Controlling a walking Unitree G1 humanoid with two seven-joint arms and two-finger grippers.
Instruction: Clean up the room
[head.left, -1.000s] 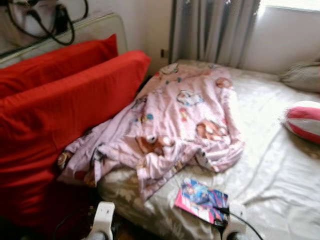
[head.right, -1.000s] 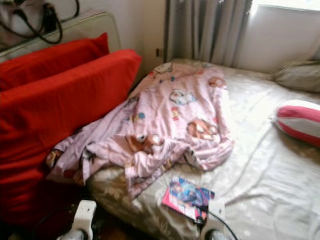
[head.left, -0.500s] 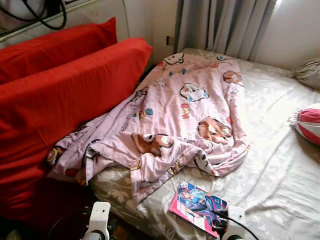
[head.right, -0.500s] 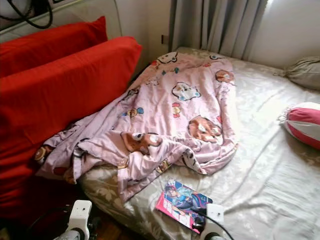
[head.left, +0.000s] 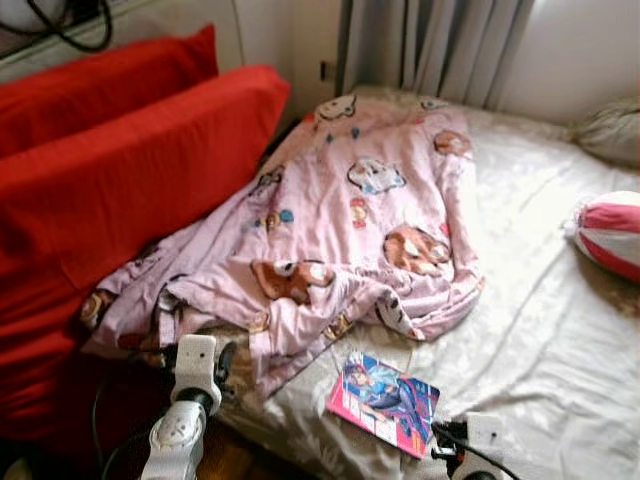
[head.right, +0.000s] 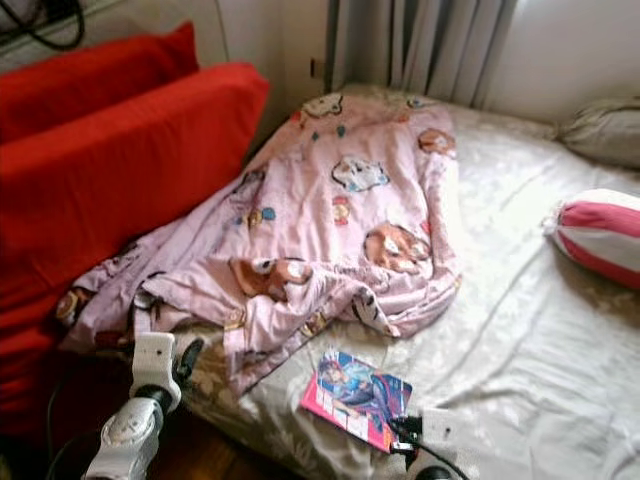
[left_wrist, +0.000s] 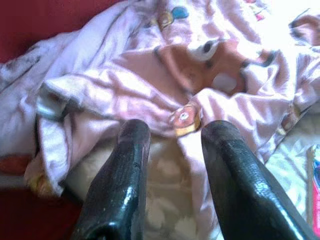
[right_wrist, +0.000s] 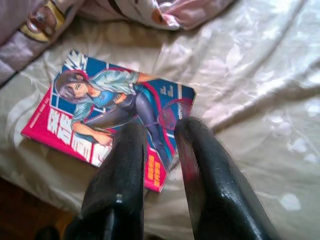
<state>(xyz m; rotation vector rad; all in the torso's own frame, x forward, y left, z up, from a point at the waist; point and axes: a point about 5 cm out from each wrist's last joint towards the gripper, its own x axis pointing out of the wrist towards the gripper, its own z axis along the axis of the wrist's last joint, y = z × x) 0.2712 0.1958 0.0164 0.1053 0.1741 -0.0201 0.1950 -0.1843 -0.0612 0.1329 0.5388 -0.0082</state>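
With your right gripper (right_wrist: 160, 135) parted over the book (head.left: 384, 401) at the bed (head.left: 560, 330) edge and the left gripper (left_wrist: 170, 135) parted near the blanket (head.left: 340, 230), you risk nudging the book off the edge.

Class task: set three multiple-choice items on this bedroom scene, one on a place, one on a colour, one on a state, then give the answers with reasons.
1. Where does the magazine lie?
A. on the floor
B. on the bed, near its edge
C. under the blanket

2. What colour are the big cushions?
A. red
B. green
C. white

3. How does the blanket lie?
A. folded square
B. rolled up
C. crumpled

Answers: 1 B, the magazine rests on the sheet, beside the blanket. 2 A, the cushions are red. 3 C, its folds are bunched and uneven.
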